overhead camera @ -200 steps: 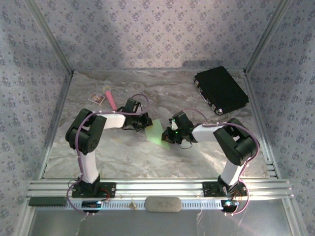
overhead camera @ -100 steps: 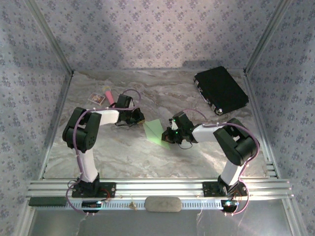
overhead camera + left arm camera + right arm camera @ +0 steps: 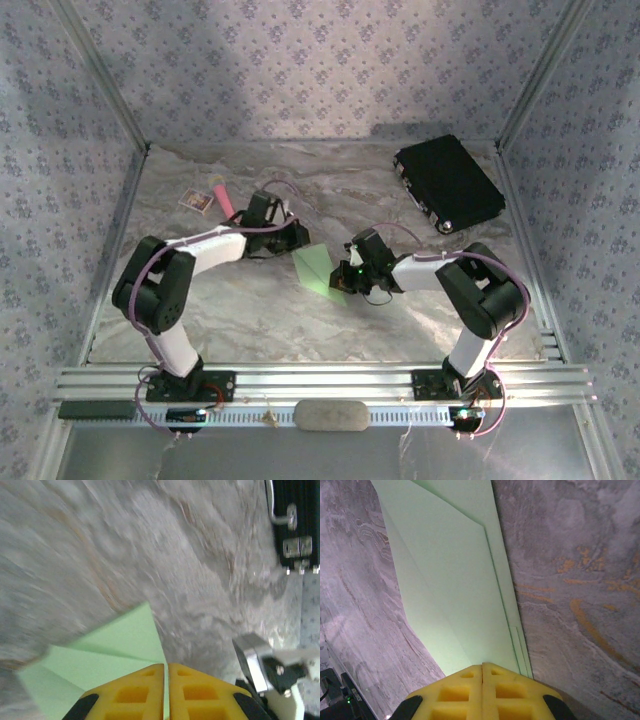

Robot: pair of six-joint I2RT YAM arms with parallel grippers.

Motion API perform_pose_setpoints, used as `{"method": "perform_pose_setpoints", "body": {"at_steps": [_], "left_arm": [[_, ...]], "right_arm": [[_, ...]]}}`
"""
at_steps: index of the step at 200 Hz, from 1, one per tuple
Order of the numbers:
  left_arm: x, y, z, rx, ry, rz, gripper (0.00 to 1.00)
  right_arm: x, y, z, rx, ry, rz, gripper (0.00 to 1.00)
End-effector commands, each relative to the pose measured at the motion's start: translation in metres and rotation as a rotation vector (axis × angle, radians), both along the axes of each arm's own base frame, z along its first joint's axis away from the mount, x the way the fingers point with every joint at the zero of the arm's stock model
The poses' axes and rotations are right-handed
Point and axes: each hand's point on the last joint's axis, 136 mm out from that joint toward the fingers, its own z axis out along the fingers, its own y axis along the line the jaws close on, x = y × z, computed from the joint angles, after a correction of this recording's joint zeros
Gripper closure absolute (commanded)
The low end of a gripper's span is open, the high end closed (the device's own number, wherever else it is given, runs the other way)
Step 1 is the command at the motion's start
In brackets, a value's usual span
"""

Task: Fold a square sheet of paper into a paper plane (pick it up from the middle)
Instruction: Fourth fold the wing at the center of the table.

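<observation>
The lime-green paper (image 3: 315, 268) lies flat on the marble table, folded into a pointed, creased shape. My left gripper (image 3: 297, 241) is above its far-left corner. In the left wrist view its yellow fingers (image 3: 131, 692) are shut to a hairline gap (image 3: 166, 666) right over the paper's (image 3: 100, 652) edge. My right gripper (image 3: 343, 278) is at the paper's right side. Its fingers (image 3: 482, 667) are shut tight, and the folded paper (image 3: 455, 580) runs out from under the tips. Whether the right one pinches the sheet or only rests on it, I cannot tell.
A black case (image 3: 448, 183) lies at the back right and appears in the left wrist view (image 3: 295, 520). A pink stick (image 3: 224, 198) and a small white card (image 3: 197, 201) lie at the back left. Patterned walls close in three sides.
My left gripper drew back to the left from the paper, then came back over its far-left corner, now higher up. The right gripper and the paper stayed put.
</observation>
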Motion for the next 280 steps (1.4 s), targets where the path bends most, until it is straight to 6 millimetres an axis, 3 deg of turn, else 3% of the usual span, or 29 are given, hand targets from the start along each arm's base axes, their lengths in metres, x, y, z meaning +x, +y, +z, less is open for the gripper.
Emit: {"method": "perform_pose_setpoints", "body": {"at_steps": [1,22,52,91,125,151,192,237,280], "left_arm": [[-0.012,-0.018,-0.02,-0.016,0.044,-0.05,0.9],[-0.016,-0.026,-0.038,0.0,0.078,-0.072,0.91],[-0.022,-0.019,-0.067,0.046,0.134,-0.057,0.93],[-0.036,-0.007,-0.092,0.08,0.182,-0.057,0.97],[-0.038,-0.002,-0.094,0.075,0.19,-0.049,0.97],[-0.037,-0.004,-0.092,0.071,0.186,-0.051,0.97],[-0.037,-0.003,-0.092,0.074,0.186,-0.047,0.97],[-0.036,-0.002,-0.096,0.077,0.19,-0.04,0.97],[-0.035,-0.002,-0.098,0.067,0.195,-0.037,0.97]], "right_arm": [[-0.034,-0.029,-0.038,-0.148,0.136,-0.008,1.0],[-0.033,-0.03,-0.036,-0.15,0.131,-0.012,1.0],[-0.03,-0.024,-0.028,-0.12,0.108,0.004,1.0],[-0.015,-0.006,0.01,-0.025,-0.015,0.043,1.0],[-0.006,0.021,0.035,0.068,-0.057,0.113,1.0],[0.001,0.027,0.02,0.024,-0.034,0.117,1.0],[-0.005,0.008,-0.02,-0.029,0.073,0.08,1.0],[-0.031,-0.005,-0.011,0.021,0.063,0.098,1.0],[-0.059,-0.036,-0.013,-0.017,0.058,0.072,1.0]]}}
